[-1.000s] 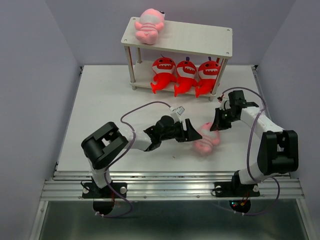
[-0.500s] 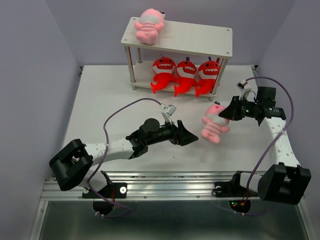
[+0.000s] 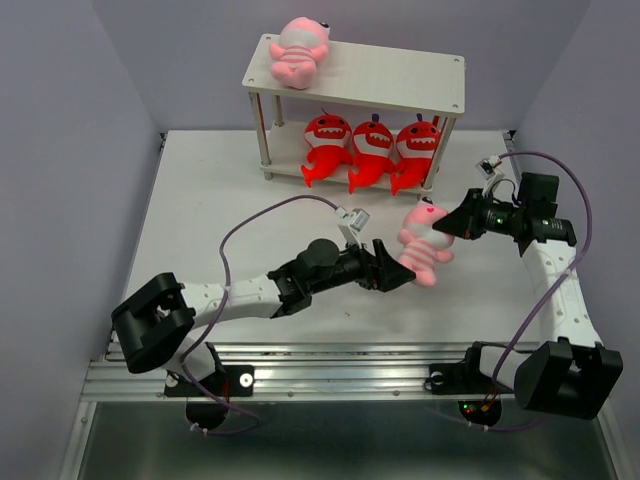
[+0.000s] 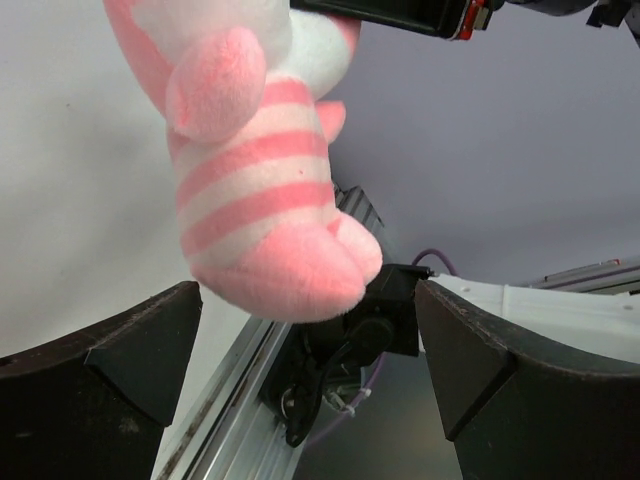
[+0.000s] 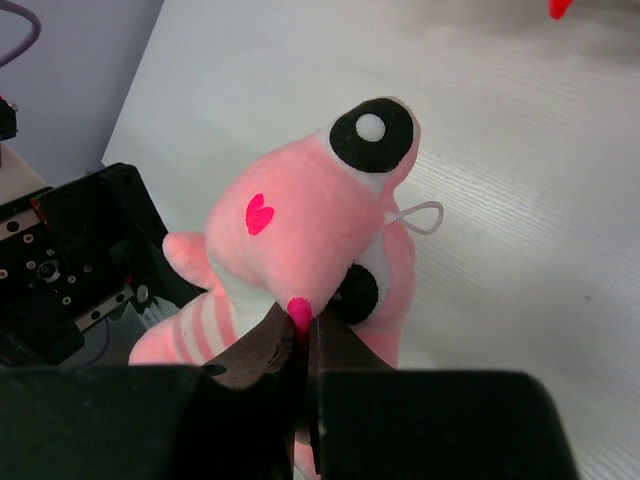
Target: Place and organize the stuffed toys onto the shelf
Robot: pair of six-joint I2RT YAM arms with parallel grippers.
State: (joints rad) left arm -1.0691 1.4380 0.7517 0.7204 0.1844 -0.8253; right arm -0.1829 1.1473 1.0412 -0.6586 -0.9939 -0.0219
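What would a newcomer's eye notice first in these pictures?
A pink striped toy hangs mid-table, pinched at its face by the right gripper, with the open left gripper at its feet. Behind, three red toys sit on the lower tier of the shelf, and a second pink toy lies on top.

**Pink toy lifted; left arm closes in**

A second ago the pink toy (image 3: 424, 245) lay blurred on the surface (image 3: 220, 200) between the two arms. It now hangs clear of the surface, shifted toward 1 o'clock in the top view, pinched at the head by the right gripper (image 3: 452, 224). The right arm (image 3: 560, 290) has unfolded from a tight crouch into a long reach. Over the last half second the left gripper (image 3: 400, 277), fingers spread wide, has slid toward 3 o'clock, and the toy's striped lower end now sits just in front of it.
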